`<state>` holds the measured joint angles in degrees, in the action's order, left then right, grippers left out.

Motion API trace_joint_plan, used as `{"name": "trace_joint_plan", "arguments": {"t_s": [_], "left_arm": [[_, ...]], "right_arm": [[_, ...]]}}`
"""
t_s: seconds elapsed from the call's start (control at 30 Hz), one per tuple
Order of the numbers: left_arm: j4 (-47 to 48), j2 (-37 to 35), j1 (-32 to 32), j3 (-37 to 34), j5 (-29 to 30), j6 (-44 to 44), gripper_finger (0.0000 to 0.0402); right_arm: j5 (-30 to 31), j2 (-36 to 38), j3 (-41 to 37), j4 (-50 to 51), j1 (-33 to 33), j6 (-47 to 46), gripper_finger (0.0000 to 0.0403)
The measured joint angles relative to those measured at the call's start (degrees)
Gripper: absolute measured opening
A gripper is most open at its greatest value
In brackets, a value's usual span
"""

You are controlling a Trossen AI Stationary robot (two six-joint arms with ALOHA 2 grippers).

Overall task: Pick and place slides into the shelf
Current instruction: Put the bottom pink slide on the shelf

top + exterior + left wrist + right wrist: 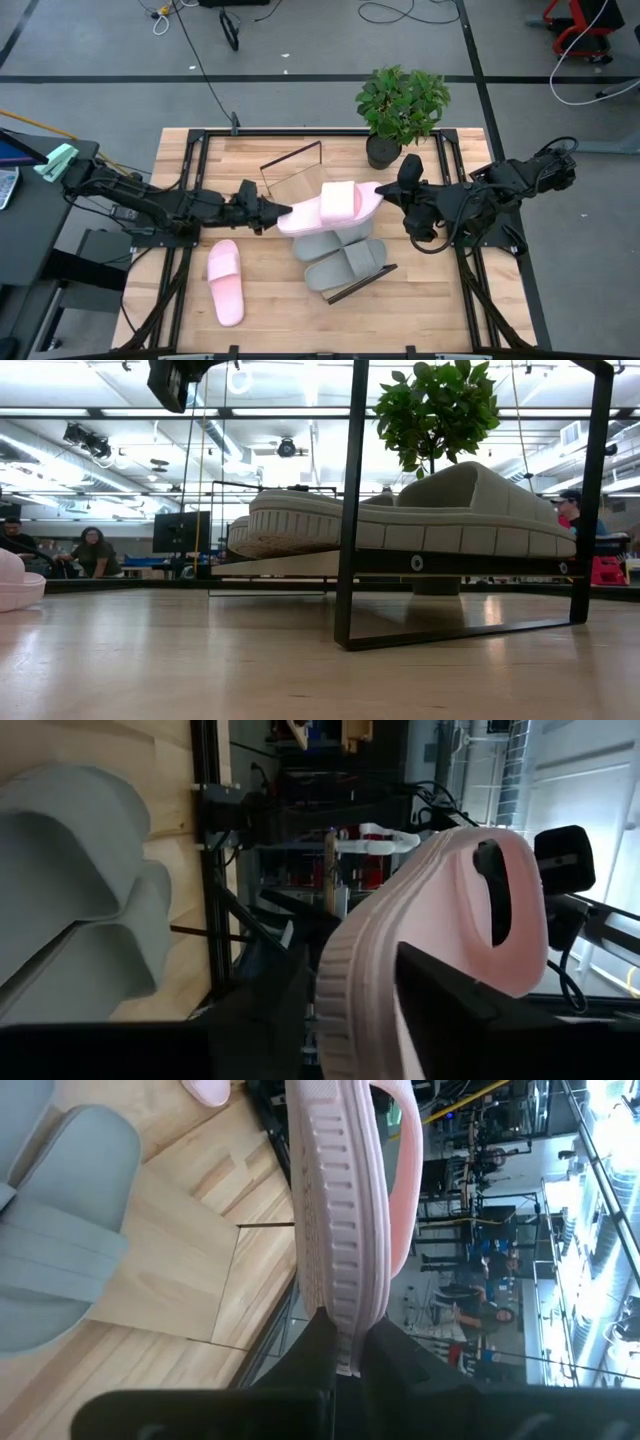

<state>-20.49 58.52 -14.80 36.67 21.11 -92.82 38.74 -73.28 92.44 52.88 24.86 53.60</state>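
One light pink slide (330, 208) hangs in the air over the shelf, strap up, held at its right end. My left gripper (276, 216) is closing on the end toward the table's left, my right gripper (386, 196) is shut on the end toward the right. Two grey slides (340, 255) rest sole-down, side by side, on the shelf's light-wood board (300, 565), between its black wire frames (352, 510). The second pink slide (225, 281) lies flat on the table near the left front, and shows at the left edge of the low view (15, 585). My left gripper comes in level from the table's left and has the pink slide's left end (350, 995) between its two fingers (440, 1005), one on each face of the sole. The slide is lifted clear and runs straight out from the fingers. My right gripper comes in slanting down from the table's right and pinches the sole's ribbed edge at the right end (345, 1342) between its two fingers (395, 1355). The slide is clear of the shelf and is tilted between both grippers, its right end higher.
A potted plant (402, 110) stands at the far edge, close behind my right arm. Black frame rails (190, 190) run along both sides of the table. Bare wood shows at the near right (450, 310). People sit in the room beyond (92, 550).
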Motion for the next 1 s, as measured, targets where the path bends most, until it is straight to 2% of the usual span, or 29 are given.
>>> {"name": "trace_joint_plan", "arguments": {"t_s": [0.23, 0.5, 0.8, 1.0], "left_arm": [[-4.0, 0.0, 0.0, 0.0, -1.1, 0.7, 0.0088], [-3.6, 0.0, 0.0, 0.0, -1.0, 3.8, 0.0094], [-4.7, 0.1, 1.3, 0.0, -0.1, 9.4, 0.0071], [-4.2, 0.1, 2.2, 0.0, 0.1, 13.1, 0.0068]], "right_arm": [[0.1, 0.0, 0.2, -0.1, -1.5, 0.0, 0.0028], [-1.6, 0.0, 0.2, 0.2, -3.5, -0.3, 0.0031], [-5.2, -0.4, 0.0, 0.0, -5.1, -3.7, 0.0161], [-6.2, -0.2, 0.0, 0.8, -5.4, -4.1, 0.0225]]}}
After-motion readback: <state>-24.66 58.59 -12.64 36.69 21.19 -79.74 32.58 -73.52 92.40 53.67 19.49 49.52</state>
